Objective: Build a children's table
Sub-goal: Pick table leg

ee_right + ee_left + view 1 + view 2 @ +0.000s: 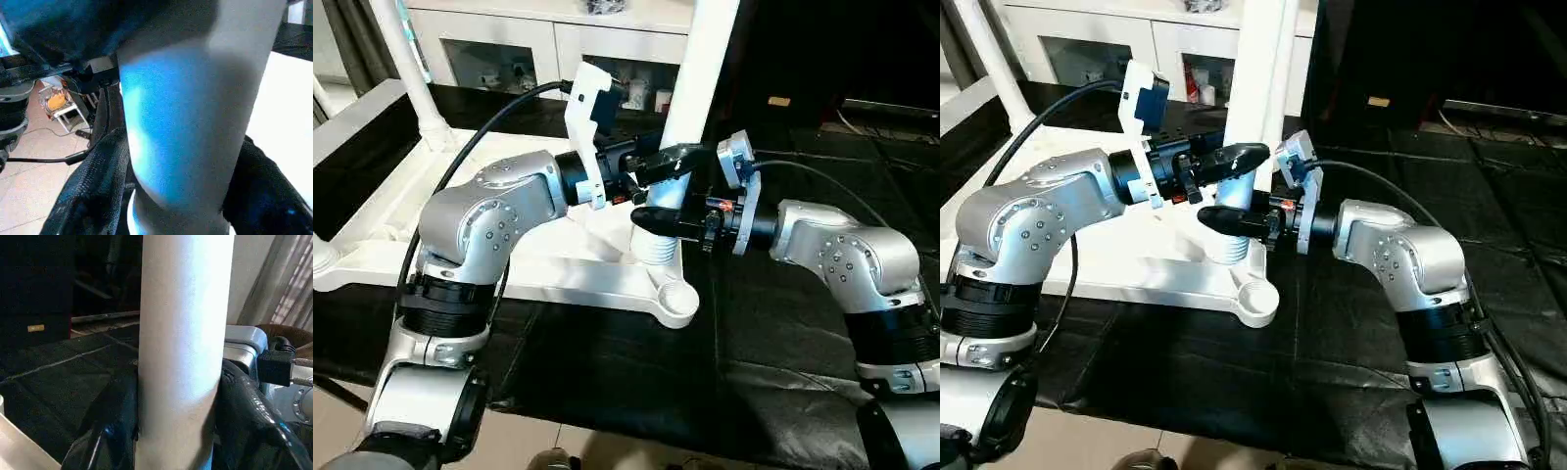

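The white plastic rectangular table top [558, 269] lies upside down on a black-covered work surface [636, 382], its ribbed underside facing up and a round corner socket [677, 296] empty at the near corner. Just beside that socket, a long white tapered tubular leg [698, 73] is held upright, its ribbed threaded end [658, 247] in the air above the top. Both arms meet at this leg. The left gripper [668, 162] has its black fingers [105, 431] clasped around the shaft from the left, one on each side and pressed against it, as the left wrist view makes plain. The right gripper [656, 223] comes in from the right a little lower (just above the threads), its black fingers [93, 196] likewise flanking the leg and closed onto it. Another white leg [411, 64] already stands upright at the far left corner. Behind the table is a white cabinet with glass doors [509, 54].
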